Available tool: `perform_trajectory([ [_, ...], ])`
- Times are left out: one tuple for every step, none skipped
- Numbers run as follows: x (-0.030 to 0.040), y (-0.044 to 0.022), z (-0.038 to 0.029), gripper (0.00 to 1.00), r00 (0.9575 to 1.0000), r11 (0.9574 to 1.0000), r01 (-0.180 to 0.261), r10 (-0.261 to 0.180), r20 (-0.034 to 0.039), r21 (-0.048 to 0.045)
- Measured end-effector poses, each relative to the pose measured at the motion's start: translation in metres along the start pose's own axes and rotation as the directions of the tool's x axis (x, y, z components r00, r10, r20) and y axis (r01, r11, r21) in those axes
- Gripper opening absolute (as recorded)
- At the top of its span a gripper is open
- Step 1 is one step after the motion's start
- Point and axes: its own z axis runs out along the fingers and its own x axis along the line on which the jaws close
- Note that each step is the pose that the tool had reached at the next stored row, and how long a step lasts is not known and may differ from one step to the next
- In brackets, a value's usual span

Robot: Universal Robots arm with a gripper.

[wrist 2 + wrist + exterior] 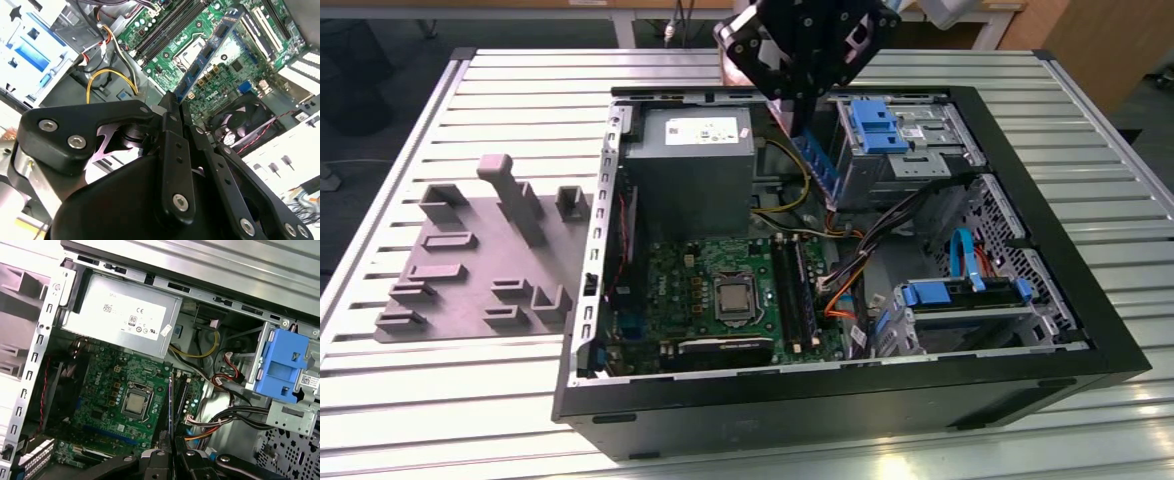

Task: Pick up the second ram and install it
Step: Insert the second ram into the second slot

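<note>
Below us, the slatted metal table (480, 90) carries the open black computer case (1067, 330), with a grey fixture block (467, 260) lying just beside it on the exterior view's left. Inside the case we see the grey power supply (687, 170) near the far wall, the green motherboard (720, 290) with its bare processor (135, 403), and blue drive-bay clips (878, 125). Our gripper (172, 107) hangs above the case interior, its fingers (169, 130) closed on the second ram (210, 50), a thin blue stick, clear above the motherboard. In the first wrist view we see the stick edge-on, roughly in line with the dark memory slots (181, 392).
</note>
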Motion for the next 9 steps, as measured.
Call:
perform_trajectory([
  [0.0,0.0,0.0,0.14,0.9999,0.9999,-0.013,0.013,0.0,0.0002],
  [0.0,0.0,0.0,0.14,0.9996,0.9996,-0.028,0.028,0.0,0.0003],
  [0.0,0.0,0.0001,0.14,0.999,0.999,-0.044,0.044,-0.0001,0.0005],
  [0.0,0.0,0.0001,0.14,0.9981,0.9981,-0.061,0.061,-0.0001,0.0006],
  [0.0,0.0,0.0001,0.14,0.997,0.997,-0.078,0.078,-0.0001,0.0008],
  [0.0,0.0,0.0002,0.14,0.9955,0.9955,-0.095,0.095,-0.0001,0.0009],
  [0.0,0.0,0.0002,0.14,0.9937,0.9937,-0.112,0.112,-0.0002,0.0011],
  [0.0,0.0,0.0002,0.14,0.9917,0.9917,-0.128,0.128,-0.0002,0.0013],
  [0.0,0.0,0.0003,0.14,0.9897,0.9897,-0.143,0.143,-0.0002,0.0014],
])
